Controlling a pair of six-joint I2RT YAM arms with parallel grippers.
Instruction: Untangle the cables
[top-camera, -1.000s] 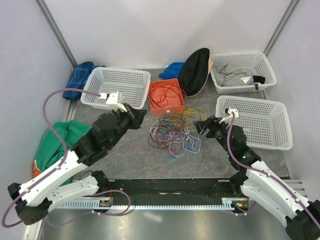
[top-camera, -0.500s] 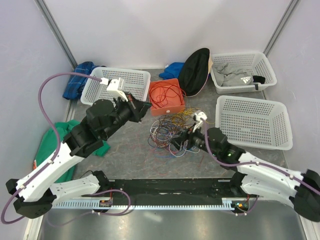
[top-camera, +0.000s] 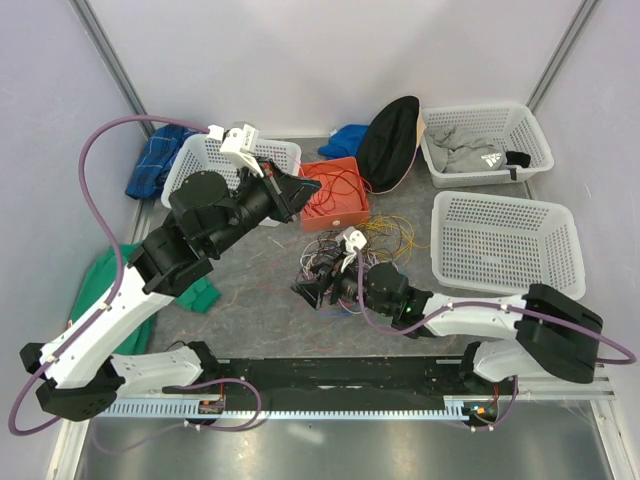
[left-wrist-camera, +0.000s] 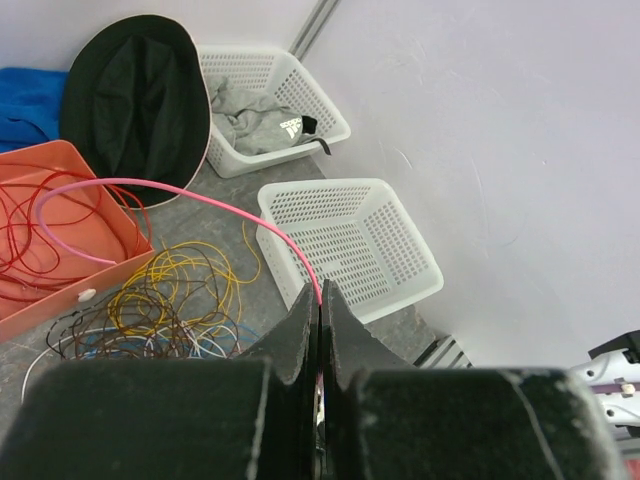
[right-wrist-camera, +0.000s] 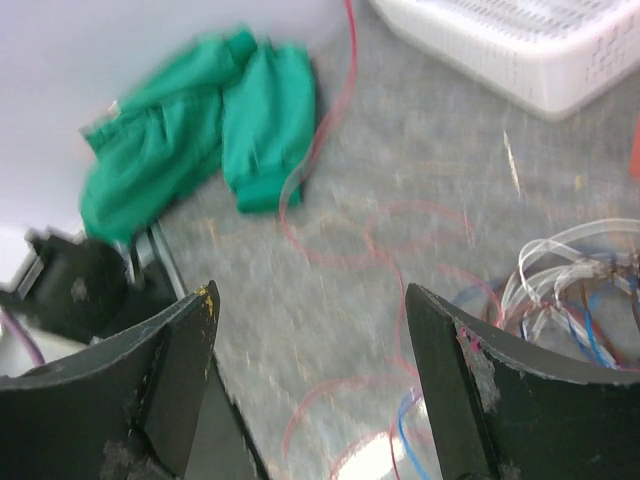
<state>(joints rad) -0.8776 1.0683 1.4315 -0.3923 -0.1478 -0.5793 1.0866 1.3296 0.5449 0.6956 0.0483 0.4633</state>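
Tangle of thin multicoloured cables (top-camera: 350, 250): on grey table (top-camera: 250, 290), beside orange plastic tray (top-camera: 338, 222).
Left end effector (left-wrist-camera: 318, 296): clamped on one thin pink cable (left-wrist-camera: 190, 190).
Right end effector (right-wrist-camera: 310, 310): fingers apart, empty, low at the tangle's edge.

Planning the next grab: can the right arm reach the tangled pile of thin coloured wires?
Likely yes: the right gripper sits open at the edge of the tangled pile of thin coloured wires, nothing between them.
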